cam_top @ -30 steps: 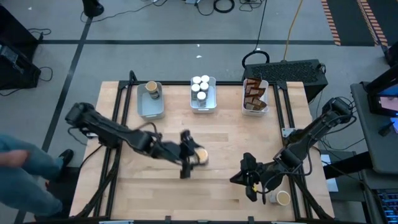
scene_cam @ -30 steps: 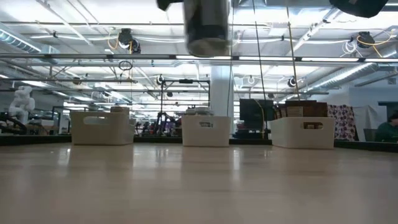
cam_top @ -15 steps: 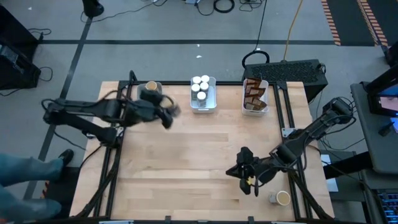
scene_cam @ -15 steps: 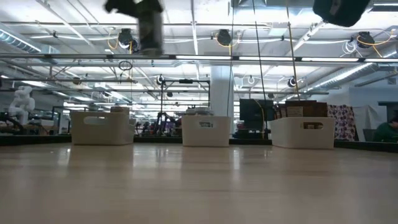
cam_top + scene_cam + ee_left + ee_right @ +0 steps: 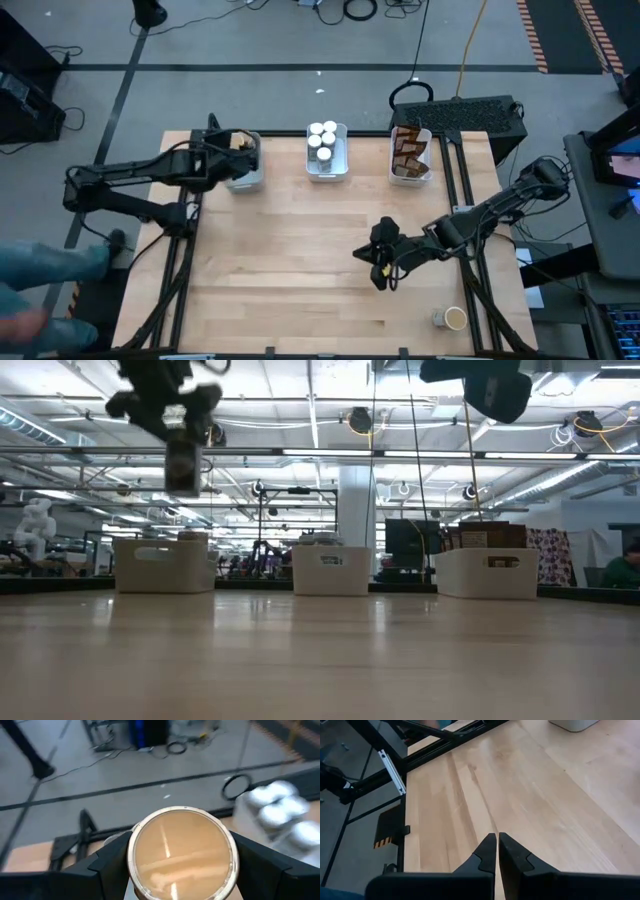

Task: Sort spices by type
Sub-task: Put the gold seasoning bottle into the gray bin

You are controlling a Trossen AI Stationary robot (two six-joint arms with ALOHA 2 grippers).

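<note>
My left gripper (image 5: 238,152) is shut on a round tan-topped tub (image 5: 182,852) and hangs over the left white tray (image 5: 246,176) at the table's far side; in the low view the tub (image 5: 183,462) is well above that tray (image 5: 163,565). The middle tray (image 5: 326,152) holds white-capped jars, the right tray (image 5: 409,155) dark brown pouches. Another tan-topped tub (image 5: 453,318) stands on its base near the table's near right corner. My right gripper (image 5: 380,268) is shut and empty above the table's right half, left of that tub. My left gripper pinches the tub by its side wall (image 5: 131,870) just under the tan lid, one finger (image 5: 107,865) on each side. The fingers come from above. The tub is lifted clear and hangs upright below them (image 5: 183,462).
The three trays stand in a row along the far edge. Bare wood (image 5: 300,240) spreads across the middle of the table. A black keyboard (image 5: 470,112) lies beyond the near right corner. A person's sleeve (image 5: 40,270) shows left of the table.
My left gripper has carried the tub from the table's middle toward the far left, to over the left tray, staying shut on it. My right gripper has moved toward the table's left and a little toward the far edge, away from the tub at the near right corner.
</note>
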